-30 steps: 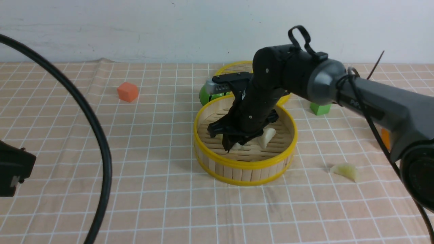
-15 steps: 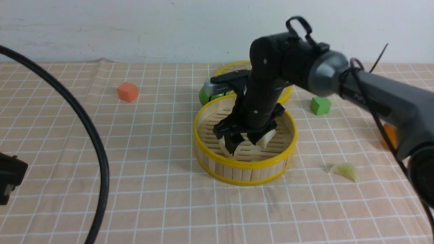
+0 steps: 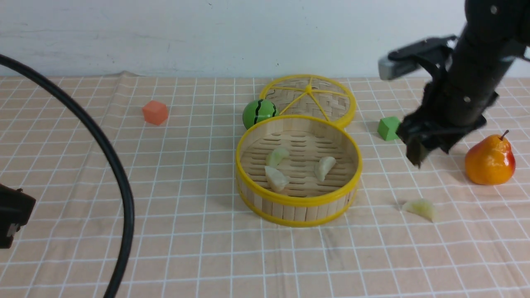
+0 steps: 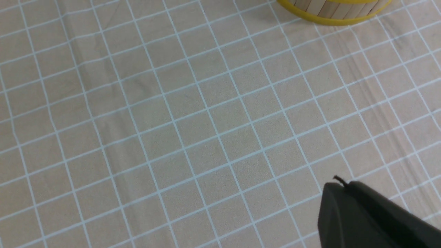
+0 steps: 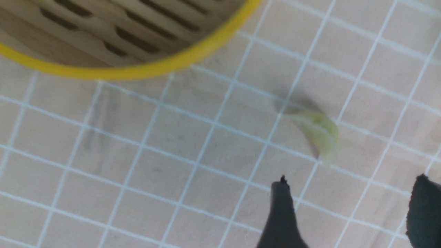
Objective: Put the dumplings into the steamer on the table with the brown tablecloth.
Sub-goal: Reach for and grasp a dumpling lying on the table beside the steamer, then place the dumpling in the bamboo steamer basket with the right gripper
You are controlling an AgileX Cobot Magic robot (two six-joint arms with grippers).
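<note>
The right jaws are spread wide with nothing between them. They hang in the air on the right arm [image 3: 468, 82], over the brown tablecloth [image 3: 186, 186] that covers the counter, to the right of the steamer [image 3: 299, 198].

The loose dumpling [image 3: 420, 208] lies flat on the cloth near the jaw tips, outside the steamer and not touching it. It is shaped like a little moon, pale cream with some light green.

Three more dumplings sit inside the steamer on its slat floor: a greenish one [image 3: 276, 156] at the back, a cream one [image 3: 275, 179] near the front wall, and a cream one [image 3: 325, 168] to the right. The steamer is round, with wood slat sides and yellow rims.

A green cube [image 3: 388, 128] and a pear [image 3: 490, 160] sit near the right arm.

The left jaws are pressed shut, far off on the left side.
</note>
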